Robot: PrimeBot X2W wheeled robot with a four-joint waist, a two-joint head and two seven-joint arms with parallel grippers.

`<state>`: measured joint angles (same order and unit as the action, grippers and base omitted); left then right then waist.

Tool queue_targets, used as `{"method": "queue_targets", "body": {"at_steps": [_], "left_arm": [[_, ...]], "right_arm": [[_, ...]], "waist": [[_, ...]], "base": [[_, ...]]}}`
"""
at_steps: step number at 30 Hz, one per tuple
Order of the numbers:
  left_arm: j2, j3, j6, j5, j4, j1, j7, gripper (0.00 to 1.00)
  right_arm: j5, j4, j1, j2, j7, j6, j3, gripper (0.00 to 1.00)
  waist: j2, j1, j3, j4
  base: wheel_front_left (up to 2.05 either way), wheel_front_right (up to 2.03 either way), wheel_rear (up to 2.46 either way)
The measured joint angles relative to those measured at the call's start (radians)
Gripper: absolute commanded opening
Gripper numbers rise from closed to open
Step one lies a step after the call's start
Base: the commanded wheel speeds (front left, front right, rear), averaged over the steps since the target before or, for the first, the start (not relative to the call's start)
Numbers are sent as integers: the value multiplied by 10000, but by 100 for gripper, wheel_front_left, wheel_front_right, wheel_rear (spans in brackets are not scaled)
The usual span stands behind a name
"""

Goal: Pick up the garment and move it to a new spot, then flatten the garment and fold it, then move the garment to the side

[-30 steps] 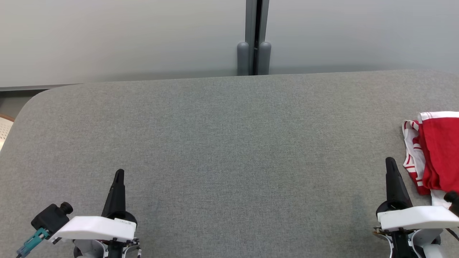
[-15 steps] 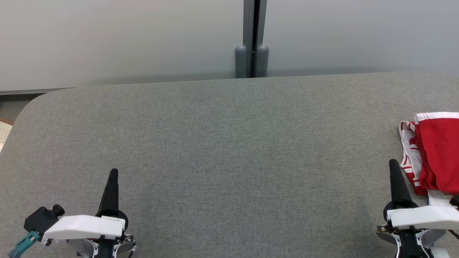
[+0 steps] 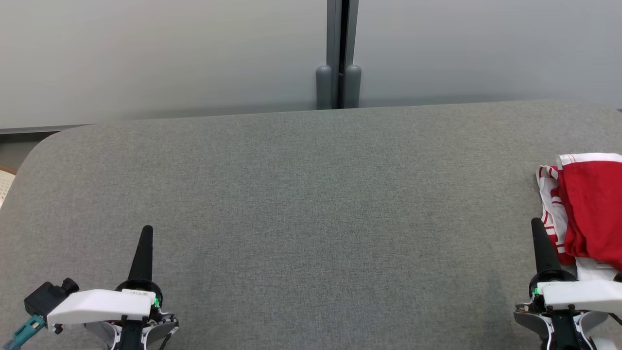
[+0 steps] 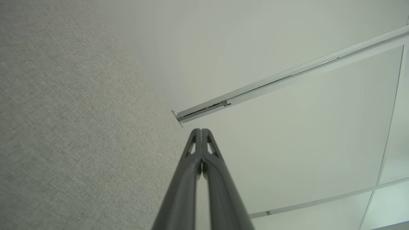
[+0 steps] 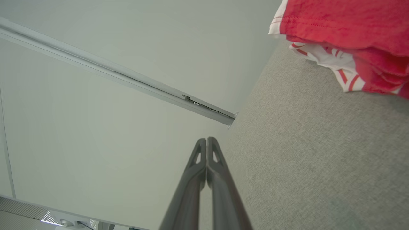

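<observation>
A red garment (image 3: 590, 209) with white, red-striped trim lies folded at the right edge of the grey table (image 3: 311, 194), partly cut off by the head view. The right wrist view has the garment (image 5: 348, 28) at its upper right. My right gripper (image 3: 536, 224) is shut and empty, just left of the garment's near corner. Its fingers (image 5: 207, 142) press together. My left gripper (image 3: 146, 230) is shut and empty at the near left, far from the garment, and the left gripper (image 4: 201, 131) shows its fingers closed.
A pale wall with a grey vertical post (image 3: 338, 53) stands behind the table. The table's far left corner is rounded, and a pale object (image 3: 6, 180) lies beyond it on the left. A wide bare stretch of fabric lies between the grippers.
Both grippers have barely moved and stay shut. The head camera has shifted a little, so the garment and post sit slightly further left.
</observation>
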<state>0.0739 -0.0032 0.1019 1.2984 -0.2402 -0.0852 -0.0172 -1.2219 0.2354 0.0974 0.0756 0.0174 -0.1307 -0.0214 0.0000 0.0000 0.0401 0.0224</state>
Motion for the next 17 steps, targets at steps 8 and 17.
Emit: {"method": "queue_targets", "body": {"at_steps": [8,17], "left_arm": [[-2,159,40,633,-4,-7,184,0],[-4,322,111,1310,-10,-36,420,0]], "right_arm": [[-796,13,5,0,-180,0,-94,0],[-1618,27,18,-2,-374,0,-228,0]], "waist": [[0,0,-60,-36],[0,0,-126,-77]], "base": [[0,0,0],[0,0,0]]}}
